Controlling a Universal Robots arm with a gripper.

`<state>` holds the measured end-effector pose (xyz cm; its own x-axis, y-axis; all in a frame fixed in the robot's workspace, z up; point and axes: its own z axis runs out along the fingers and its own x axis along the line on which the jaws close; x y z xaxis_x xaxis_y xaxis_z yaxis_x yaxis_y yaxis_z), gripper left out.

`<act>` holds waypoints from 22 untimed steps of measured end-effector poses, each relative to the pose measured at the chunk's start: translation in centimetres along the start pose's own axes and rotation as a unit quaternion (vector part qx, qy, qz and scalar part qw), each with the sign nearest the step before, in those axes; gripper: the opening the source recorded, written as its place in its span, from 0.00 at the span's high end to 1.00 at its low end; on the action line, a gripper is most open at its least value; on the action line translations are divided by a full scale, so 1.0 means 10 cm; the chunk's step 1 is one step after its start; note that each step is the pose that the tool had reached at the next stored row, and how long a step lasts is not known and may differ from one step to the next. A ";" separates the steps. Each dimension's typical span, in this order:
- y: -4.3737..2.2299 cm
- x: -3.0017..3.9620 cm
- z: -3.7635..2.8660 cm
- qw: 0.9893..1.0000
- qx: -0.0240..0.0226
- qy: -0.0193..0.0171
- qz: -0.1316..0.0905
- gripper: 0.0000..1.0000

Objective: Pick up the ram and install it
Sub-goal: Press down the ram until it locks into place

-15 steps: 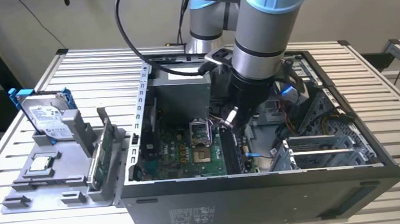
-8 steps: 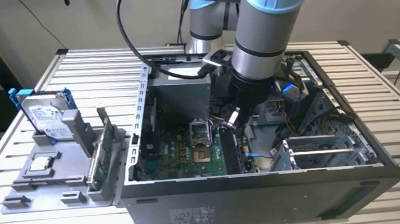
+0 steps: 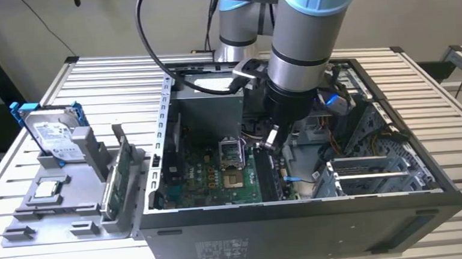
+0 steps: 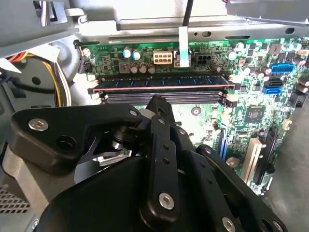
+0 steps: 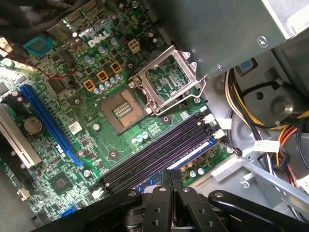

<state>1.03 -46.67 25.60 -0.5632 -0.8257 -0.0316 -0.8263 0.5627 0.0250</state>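
The ram [image 4: 164, 83] is a long dark stick with a row of chips. It stands upright in one of the motherboard's memory slots, between the white end latches. In the first wrist view the ram [image 5: 195, 151] shows as a bluish strip in the slot nearest my fingers. Beside it, the other memory slots [image 5: 154, 152] are dark and bare. My gripper [image 4: 157, 102] hovers just above the slots with its black fingers pressed together and nothing between them. In the exterior view my gripper [image 3: 272, 140] hangs inside the open computer case [image 3: 300, 215].
The processor socket [image 5: 123, 108] is open, its metal frame [image 5: 169, 79] flipped up. Yellow and orange cables [image 5: 260, 125] run beside the slots. Left of the case, a grey fixture [image 3: 59, 203] holds a hard drive [image 3: 55, 134], a green card [image 3: 114, 185] and a silver chip [image 3: 47, 189].
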 end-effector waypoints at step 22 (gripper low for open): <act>0.000 0.000 0.000 0.993 -0.003 0.003 -0.121 0.89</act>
<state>1.04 -46.67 25.60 -0.3488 -0.9366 -0.0322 -0.9371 0.3482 0.0234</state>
